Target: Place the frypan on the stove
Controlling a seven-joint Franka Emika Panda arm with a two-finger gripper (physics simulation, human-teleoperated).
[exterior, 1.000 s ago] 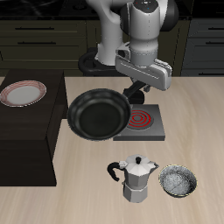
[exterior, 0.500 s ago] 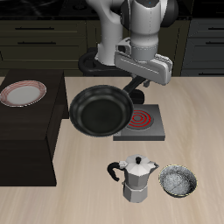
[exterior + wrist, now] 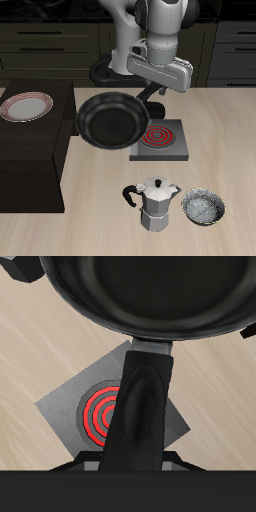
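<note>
Over at the edge of the dark cabinet top sits a red-rimmed white plate (image 3: 26, 107), well clear of the action. Next across we have the round, shallow black frypan (image 3: 112, 121), and it's up in the air, tilted toward the camera, its bowl hanging over the cabinet's edge and the table beside the burner rather than above it. We follow its long straight black handle (image 3: 138, 406) and, in the wrist view, it runs right across the red coil and disappears into our two-finger gripper (image 3: 153, 98), which looks clamped on the handle's end, though the fingertips themselves are hidden. Beneath sits the small square grey stove (image 3: 160, 141) with its red spiral coil, bare on top, nothing resting on it.

So the pick-up looks done and the lift looks done. What's left, as we judge it, is carrying the pan across until its bowl is centred on the coil, levelling it, lowering it and letting go.

Nearer the table's front edge stand a silver moka pot (image 3: 153, 204) and, beside it, a small grey speckled bowl (image 3: 203, 208), both apart from the burner.
</note>
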